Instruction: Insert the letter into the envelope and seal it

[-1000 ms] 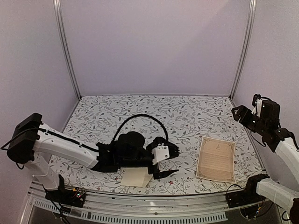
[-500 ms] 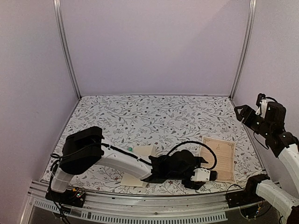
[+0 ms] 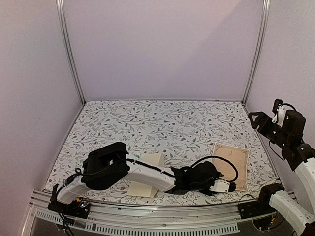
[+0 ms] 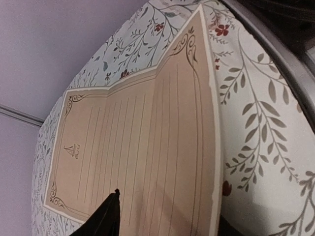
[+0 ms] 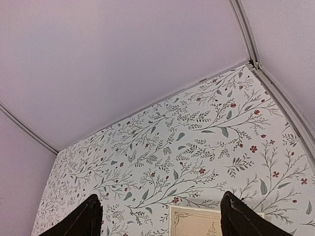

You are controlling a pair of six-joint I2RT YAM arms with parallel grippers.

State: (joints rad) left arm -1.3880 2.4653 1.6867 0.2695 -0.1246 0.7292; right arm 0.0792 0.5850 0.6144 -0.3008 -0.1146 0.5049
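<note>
While left end effector point(image 3: 230, 187) is sitting at near corner of letter point(image 3: 232, 162) on table point(image 3: 172, 123), we are unable to tell if it is pinching. Right end effector point(image 5: 161, 206) is hanging spread. Envelope point(image 3: 141, 189) is lying under left arm.

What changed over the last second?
The left gripper swung right, from over the envelope to the near-left corner of the letter, its jaws narrowing there; a grip isn't confirmed. Envelope and letter stayed put; the right gripper stayed open and raised.
</note>
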